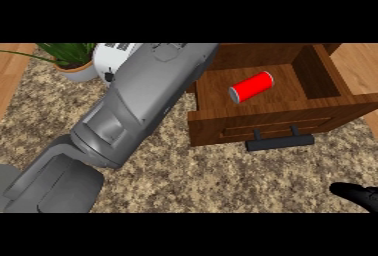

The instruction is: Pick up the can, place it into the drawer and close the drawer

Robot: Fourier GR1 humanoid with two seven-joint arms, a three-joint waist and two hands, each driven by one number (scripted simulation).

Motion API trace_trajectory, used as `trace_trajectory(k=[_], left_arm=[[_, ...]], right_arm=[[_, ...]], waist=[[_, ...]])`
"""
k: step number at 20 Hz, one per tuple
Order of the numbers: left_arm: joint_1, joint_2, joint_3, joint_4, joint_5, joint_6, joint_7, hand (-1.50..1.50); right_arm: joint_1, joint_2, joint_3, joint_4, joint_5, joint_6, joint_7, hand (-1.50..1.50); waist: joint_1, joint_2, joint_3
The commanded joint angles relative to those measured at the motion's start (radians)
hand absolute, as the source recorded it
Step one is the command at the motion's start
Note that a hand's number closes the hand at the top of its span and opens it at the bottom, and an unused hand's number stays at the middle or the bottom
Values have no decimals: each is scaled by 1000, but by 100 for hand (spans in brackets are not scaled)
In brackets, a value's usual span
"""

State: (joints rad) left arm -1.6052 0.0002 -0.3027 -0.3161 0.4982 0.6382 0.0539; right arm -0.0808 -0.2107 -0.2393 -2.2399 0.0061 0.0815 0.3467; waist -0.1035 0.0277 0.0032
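Can (252,86) lying in open drawer (258,125) | robot hand (359,194) right, fingers unclear

Speckled beige granite counter (221,175), potted green plant (68,56) in a pale pot at the top left, white appliance (111,57) just beside the pot, mostly hidden, light wood surface (11,75) along the left edge

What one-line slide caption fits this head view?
Red can lies on its side in the open wooden drawer; left forearm stretches across the counter.
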Motion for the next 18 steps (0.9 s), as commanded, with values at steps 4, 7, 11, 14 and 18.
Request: trace_trajectory(k=[4, 7, 11, 14, 18], left_arm=[[-12, 0, -13, -19, 72, 16, 4, -150], [-14, 0, 21, 8, 87, 17, -43, -150], [-26, 0, 37, 15, 108, -15, -53, -150], [-29, 0, 24, 19, 112, 7, -67, -150], [-17, 0, 13, 37, 95, 3, -103, -150]], right_arm=[[-76, -93, 84, 81, 177, 53, -93, -150], [-122, -123, 117, 106, 266, 47, -100, -150], [-133, -130, 185, 229, 435, 7, -184, -150], [-188, -142, 253, 287, 528, -1, -187, -150], [-263, -112, 318, 483, 647, -70, -255, -150]], waist=[[6, 3, 0], [25, 5, -1], [47, 3, -1], [52, -1, -1], [76, 1, -1]])
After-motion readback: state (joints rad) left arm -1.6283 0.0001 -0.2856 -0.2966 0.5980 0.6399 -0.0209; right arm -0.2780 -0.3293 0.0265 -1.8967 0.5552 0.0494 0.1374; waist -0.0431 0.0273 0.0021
